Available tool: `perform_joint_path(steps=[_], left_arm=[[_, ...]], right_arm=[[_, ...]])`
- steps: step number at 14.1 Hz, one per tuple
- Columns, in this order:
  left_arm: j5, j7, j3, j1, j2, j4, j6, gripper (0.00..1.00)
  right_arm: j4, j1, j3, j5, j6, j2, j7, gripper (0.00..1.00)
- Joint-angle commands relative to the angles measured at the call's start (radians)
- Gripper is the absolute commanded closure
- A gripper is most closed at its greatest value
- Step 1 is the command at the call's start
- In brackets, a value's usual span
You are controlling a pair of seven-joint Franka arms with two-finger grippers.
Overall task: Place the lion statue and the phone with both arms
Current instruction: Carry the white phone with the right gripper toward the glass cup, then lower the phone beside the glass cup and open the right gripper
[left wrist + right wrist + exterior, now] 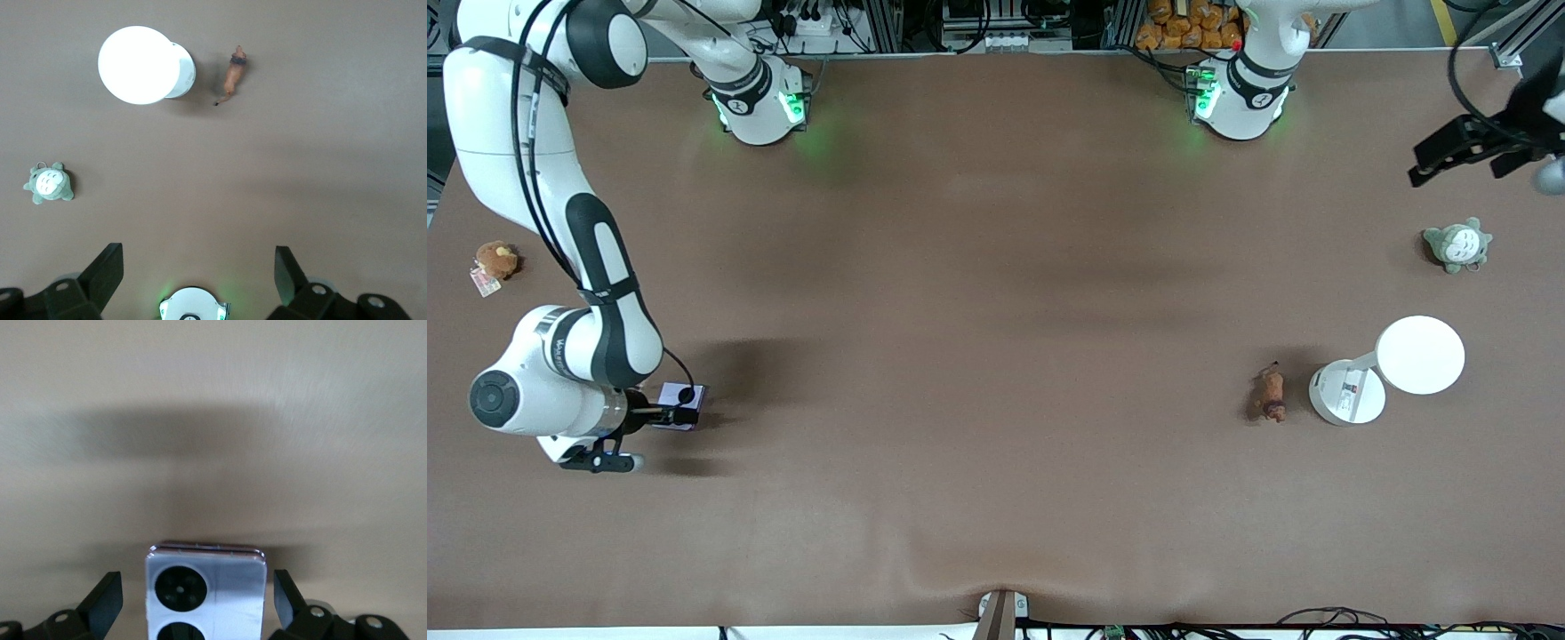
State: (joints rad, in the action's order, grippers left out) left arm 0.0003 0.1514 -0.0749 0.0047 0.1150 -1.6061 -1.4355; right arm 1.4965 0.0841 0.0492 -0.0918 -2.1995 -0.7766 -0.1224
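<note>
The lilac-white phone point(669, 392) lies on the table at the right arm's end, its black camera circles up. My right gripper point(679, 411) is low over it. In the right wrist view the phone point(203, 587) sits between the open fingers point(107, 595), with a gap on each side. The reddish-brown lion statue point(1270, 394) lies on the table toward the left arm's end and also shows in the left wrist view point(233, 72). My left gripper point(1463, 160) hangs high over the table's left-arm end, open and empty point(198, 263).
A white stand with a round disc point(1420, 354) is beside the lion statue, also in the left wrist view point(140, 65). A grey-green plush point(1456, 244) sits farther from the camera. A brown plush with a tag point(495, 260) lies near the right arm's table end.
</note>
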Motion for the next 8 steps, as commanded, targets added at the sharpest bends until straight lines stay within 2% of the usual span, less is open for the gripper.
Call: perform_joint_path(steps=[1, 3, 6, 8], left_arm=[[0.000, -0.009, -0.020, 0.009, 0.029, -0.041, -0.002, 0.00], [0.000, -0.009, -0.022, 0.006, 0.034, -0.052, -0.003, 0.00], [0.001, -0.010, -0.028, 0.008, 0.040, -0.051, 0.000, 0.00], [0.001, -0.010, -0.026, 0.009, 0.034, -0.043, 0.000, 0.00]], right_arm=[[-0.025, 0.006, -0.009, 0.026, 0.018, 0.078, -0.006, 0.00], [-0.024, -0.013, -0.012, 0.050, 0.065, 0.181, -0.005, 0.00], [-0.018, -0.061, -0.012, 0.119, 0.255, 0.369, 0.004, 0.00], [-0.013, -0.060, -0.014, 0.121, 0.404, 0.489, 0.009, 0.00]])
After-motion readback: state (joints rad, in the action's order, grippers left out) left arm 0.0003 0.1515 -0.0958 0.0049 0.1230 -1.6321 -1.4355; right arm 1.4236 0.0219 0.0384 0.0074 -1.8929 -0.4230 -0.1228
